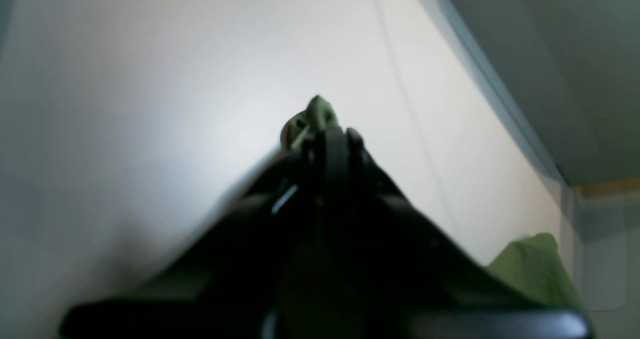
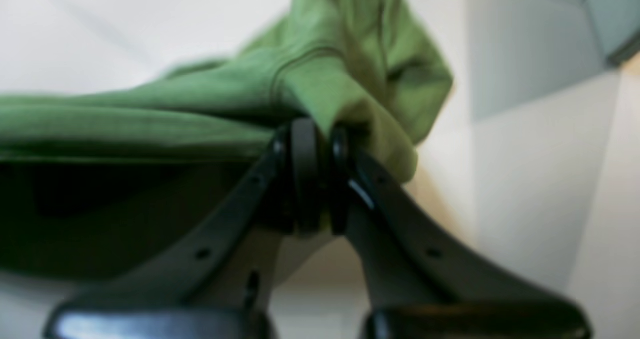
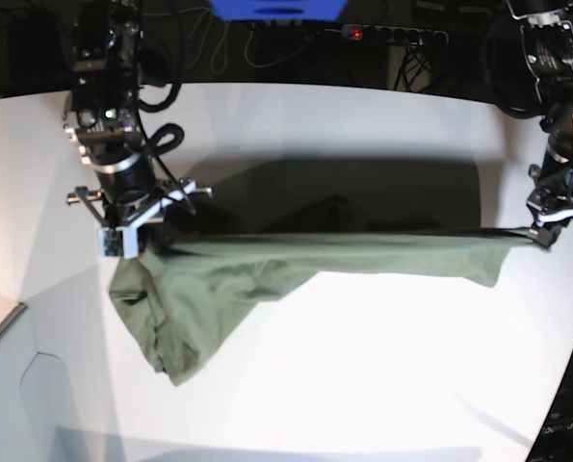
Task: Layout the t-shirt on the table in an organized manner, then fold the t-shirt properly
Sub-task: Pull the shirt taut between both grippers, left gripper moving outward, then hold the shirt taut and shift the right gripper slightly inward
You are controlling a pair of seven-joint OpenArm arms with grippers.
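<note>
Both arms reach down from the far side, set well apart. The right hand (image 2: 320,134) has its fingers pressed together, pinching a fold of the t-shirt (image 3: 267,274). The left hand (image 1: 327,134) is likewise clamped, a small tuft of the same cloth between its fingertips

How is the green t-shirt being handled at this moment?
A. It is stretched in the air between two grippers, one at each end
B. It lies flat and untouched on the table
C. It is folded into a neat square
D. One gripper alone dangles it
A: the t-shirt hangs taut above the table, pinched at one end by the right gripper and at the other by the left gripper.
</note>
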